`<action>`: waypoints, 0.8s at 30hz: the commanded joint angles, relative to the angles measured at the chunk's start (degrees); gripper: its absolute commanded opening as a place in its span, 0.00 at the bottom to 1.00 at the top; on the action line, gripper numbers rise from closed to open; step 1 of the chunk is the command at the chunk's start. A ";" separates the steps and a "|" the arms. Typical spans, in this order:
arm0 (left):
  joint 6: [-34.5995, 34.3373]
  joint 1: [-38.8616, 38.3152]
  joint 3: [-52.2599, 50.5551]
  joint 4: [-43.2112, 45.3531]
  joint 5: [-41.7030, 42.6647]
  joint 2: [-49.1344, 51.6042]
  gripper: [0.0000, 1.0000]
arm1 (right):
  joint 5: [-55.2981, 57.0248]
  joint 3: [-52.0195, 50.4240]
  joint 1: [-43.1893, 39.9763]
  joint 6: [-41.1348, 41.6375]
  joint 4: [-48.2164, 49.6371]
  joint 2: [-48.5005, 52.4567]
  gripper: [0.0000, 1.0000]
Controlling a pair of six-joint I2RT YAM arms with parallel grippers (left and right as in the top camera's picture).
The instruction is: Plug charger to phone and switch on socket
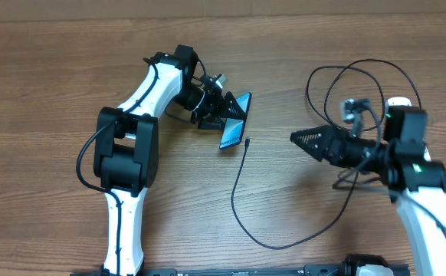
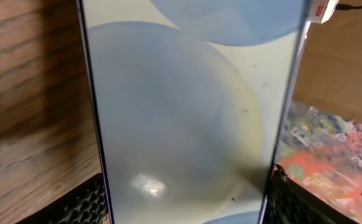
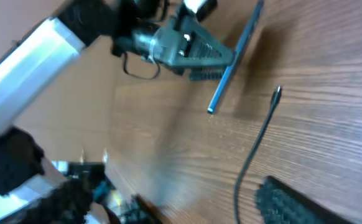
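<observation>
Brown wood-grain surface (image 1: 47, 77) carries the whole set-up. Far left: left arm (image 1: 142, 96) reaches in toward centre. The left jaws are clenched on the phone (image 1: 235, 126), which is held tilted with its lower end at or just above the surface; contact not resolved. In the left wrist view the pale blue screen fills the frame, with a ribbed pad (image 2: 84, 202) at each long edge. Centre: the charger (image 1: 235, 201), a thin black cable. Its plug tip (image 1: 247, 142) lies loose on the surface just beside the phone's lower end, not inserted. The cable runs down, curves right, then rises into loose loops by the right arm (image 1: 426, 207). Right: the right jaws point left at the tip, near but apart, holding nothing. They stand wide. Judgement: the step in hand is picking up the plug. Grasp just behind the tip, square to the cable, so the connector lines up with the port, and hold the phone steady. The slack loops could snag the right wrist. The socket does not show plainly in any view. Room: a tan strip lies beyond the far edge, and a mottled coloured patch (image 2: 330, 143) in the left wrist view is unidentified.
</observation>
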 commanded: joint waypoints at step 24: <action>-9.01 -2.12 1.84 -1.55 -21.27 0.02 1.00 | 24.48 0.96 11.37 4.28 6.67 17.25 0.90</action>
